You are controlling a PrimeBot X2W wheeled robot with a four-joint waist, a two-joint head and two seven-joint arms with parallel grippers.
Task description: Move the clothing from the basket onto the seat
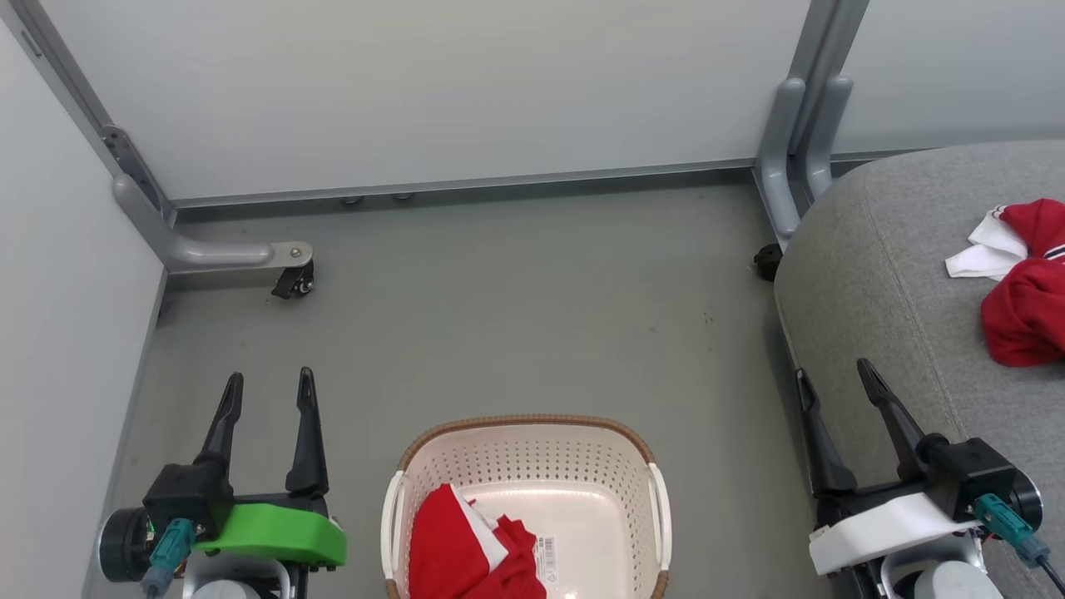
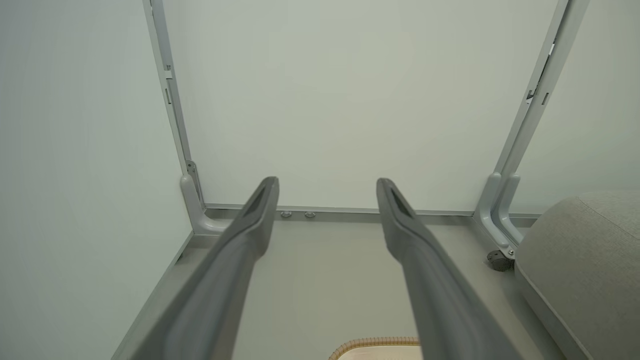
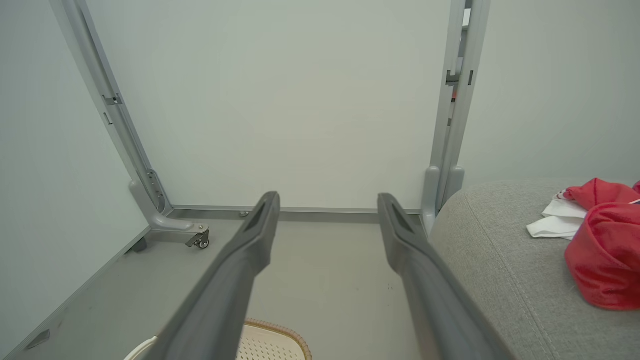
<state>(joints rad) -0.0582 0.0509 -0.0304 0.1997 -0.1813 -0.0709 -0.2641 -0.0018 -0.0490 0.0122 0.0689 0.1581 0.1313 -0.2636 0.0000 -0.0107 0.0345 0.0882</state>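
Note:
The white basket with a brown rim stands on the floor at the bottom centre, and a red garment with white trim lies in its left half. More red and white clothing rests on the grey seat at the right. My left gripper hangs open left of the basket with nothing between its fingers. My right gripper is open too, over the seat's front left edge. In the right wrist view the clothing lies on the seat, right of my empty right gripper.
Pale partition panels stand behind and to the left, on grey feet with castors. A grey post rises by the seat's far corner. Grey floor stretches between basket and panels. The left wrist view shows the basket rim and the seat corner.

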